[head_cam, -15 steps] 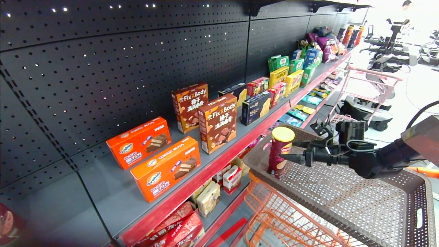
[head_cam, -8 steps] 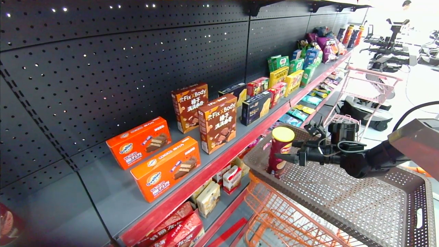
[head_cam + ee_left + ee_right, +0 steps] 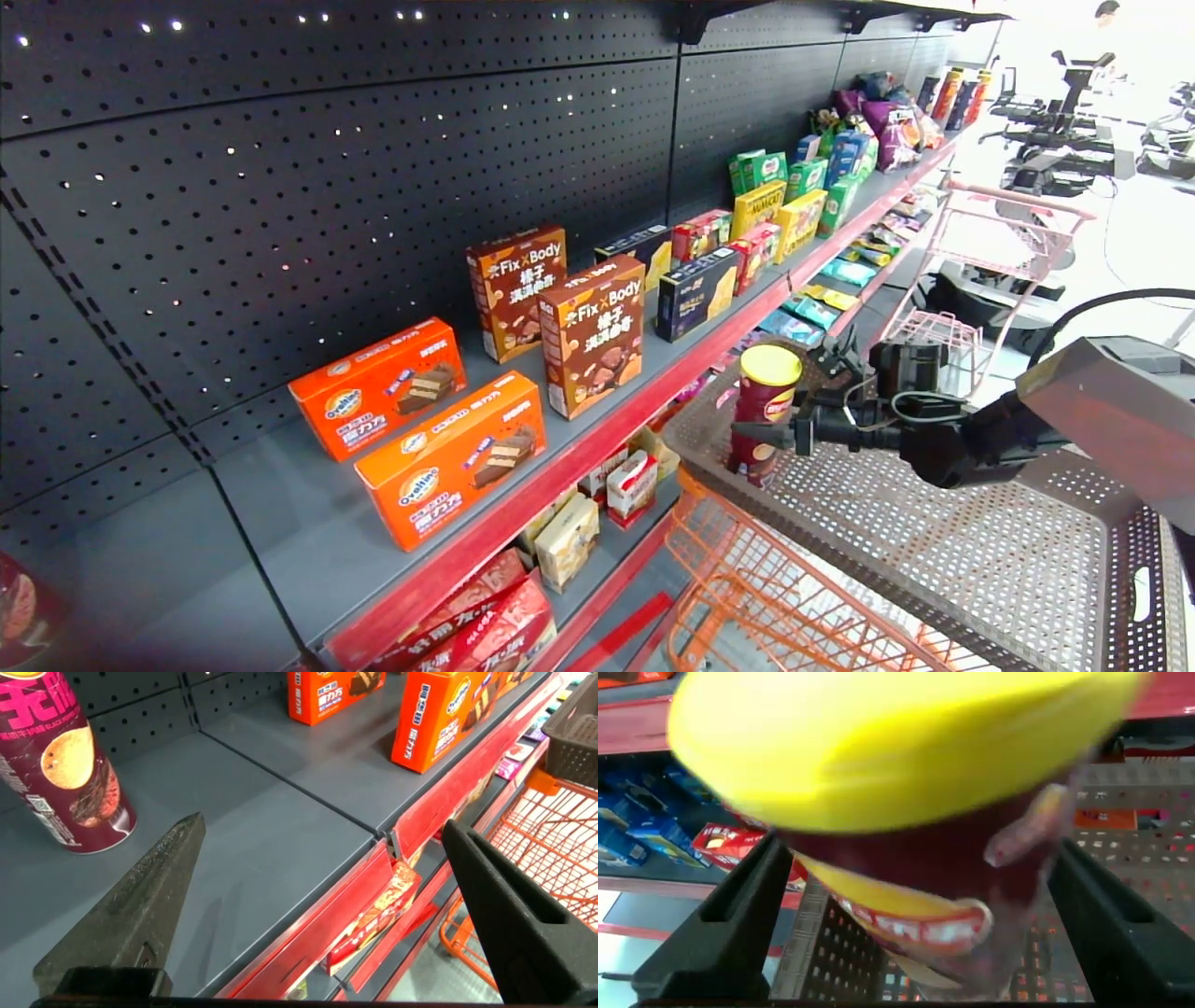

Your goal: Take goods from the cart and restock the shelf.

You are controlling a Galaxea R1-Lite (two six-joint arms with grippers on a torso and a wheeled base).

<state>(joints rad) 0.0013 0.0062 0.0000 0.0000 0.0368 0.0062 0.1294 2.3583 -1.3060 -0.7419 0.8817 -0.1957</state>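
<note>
Perforated brown plastic basket, matt metal shelf

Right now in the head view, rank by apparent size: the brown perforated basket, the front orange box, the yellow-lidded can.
Largest to smallest:
1. brown perforated basket
2. front orange box
3. yellow-lidded can
No close calls.

You've got a maroon can, yellow lid, at 4 o'clock; brown perforated basket at 5; orange boxes at 8; grey shelf, red lip
</note>
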